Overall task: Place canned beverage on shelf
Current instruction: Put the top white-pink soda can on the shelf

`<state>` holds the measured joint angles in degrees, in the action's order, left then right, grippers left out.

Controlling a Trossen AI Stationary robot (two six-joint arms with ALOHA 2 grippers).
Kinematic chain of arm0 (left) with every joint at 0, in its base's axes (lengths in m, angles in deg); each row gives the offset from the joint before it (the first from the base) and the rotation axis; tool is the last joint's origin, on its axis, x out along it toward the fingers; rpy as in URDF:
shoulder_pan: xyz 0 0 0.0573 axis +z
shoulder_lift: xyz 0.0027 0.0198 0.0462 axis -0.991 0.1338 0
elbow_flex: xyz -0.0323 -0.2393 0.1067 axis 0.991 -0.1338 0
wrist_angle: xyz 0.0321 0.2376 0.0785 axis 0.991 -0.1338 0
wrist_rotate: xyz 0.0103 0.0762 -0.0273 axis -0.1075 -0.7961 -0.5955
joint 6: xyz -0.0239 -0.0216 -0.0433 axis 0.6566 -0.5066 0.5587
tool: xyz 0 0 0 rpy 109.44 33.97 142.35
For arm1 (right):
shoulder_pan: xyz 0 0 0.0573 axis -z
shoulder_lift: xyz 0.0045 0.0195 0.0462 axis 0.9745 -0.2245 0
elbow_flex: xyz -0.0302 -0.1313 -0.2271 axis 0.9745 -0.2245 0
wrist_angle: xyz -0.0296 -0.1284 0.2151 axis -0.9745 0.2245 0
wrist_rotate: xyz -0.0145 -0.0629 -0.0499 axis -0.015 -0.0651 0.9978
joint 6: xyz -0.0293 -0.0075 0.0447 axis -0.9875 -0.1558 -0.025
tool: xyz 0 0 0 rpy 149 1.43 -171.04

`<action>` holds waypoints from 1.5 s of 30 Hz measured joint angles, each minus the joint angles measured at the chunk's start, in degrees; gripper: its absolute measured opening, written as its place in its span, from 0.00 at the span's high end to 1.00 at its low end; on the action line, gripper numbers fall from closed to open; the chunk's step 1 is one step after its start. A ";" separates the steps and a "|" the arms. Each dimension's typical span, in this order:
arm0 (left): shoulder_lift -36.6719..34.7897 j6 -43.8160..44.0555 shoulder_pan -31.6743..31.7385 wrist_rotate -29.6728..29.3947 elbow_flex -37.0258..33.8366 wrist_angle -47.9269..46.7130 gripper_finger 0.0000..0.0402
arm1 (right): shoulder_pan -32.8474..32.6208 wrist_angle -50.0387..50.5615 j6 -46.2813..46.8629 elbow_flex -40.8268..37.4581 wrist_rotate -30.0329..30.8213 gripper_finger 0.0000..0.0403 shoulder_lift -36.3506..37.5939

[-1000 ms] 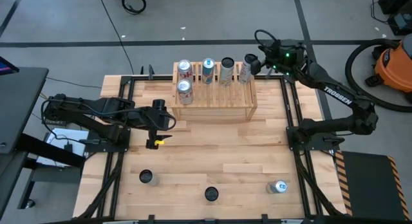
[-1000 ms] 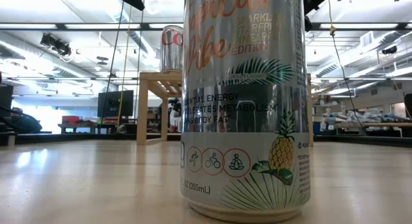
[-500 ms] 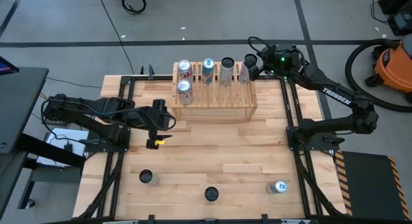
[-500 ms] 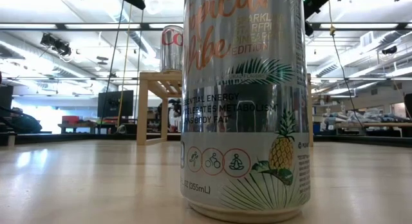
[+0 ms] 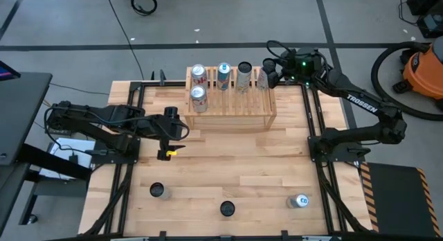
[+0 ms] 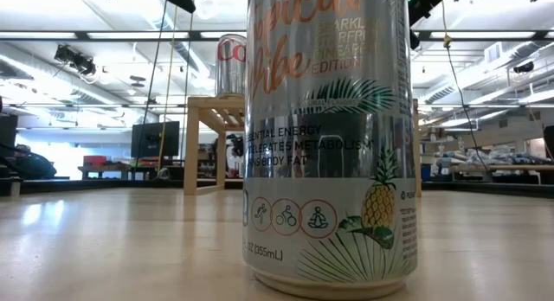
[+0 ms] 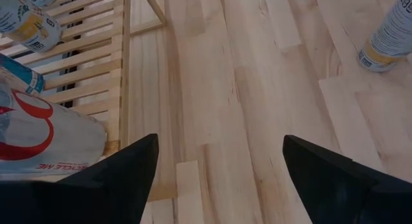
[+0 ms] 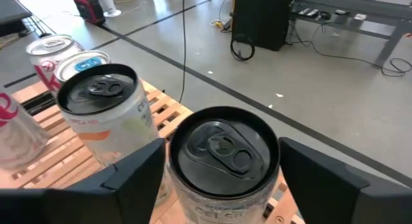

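Our right end effector (image 5: 268, 73) straddles the dark-topped can (image 8: 222, 161) at the shelf's (image 5: 232, 102) right end near the surface's far edge, fingers closing to grip it; the left end effector (image 7: 215, 179) waits open.

An orange shop vacuum (image 5: 423, 66) stands on the floor at three o'clock; a coiled black cable (image 5: 144, 3) lies at eleven.

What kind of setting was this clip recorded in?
Likely a robotics lab or workshop: a wooden table on a bare concrete floor, an orange shop vacuum beside it, and workbenches under strip lights behind.
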<state>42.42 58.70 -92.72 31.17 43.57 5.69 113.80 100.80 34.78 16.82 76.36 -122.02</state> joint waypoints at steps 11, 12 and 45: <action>0.00 0.00 0.02 0.00 0.00 0.01 0.17 | 0.56 0.83 -3.72 0.00 -2.30 0.36 0.09; 0.00 0.01 0.01 0.00 0.00 0.01 0.17 | 0.93 0.84 -4.41 0.00 -3.37 0.36 0.13; 0.00 0.00 0.01 0.00 0.00 0.00 0.17 | 18.01 -0.65 -21.41 -0.17 -44.95 0.36 -0.59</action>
<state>42.42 58.70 -92.71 31.17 43.57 5.69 131.82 100.15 13.37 16.65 31.40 -122.61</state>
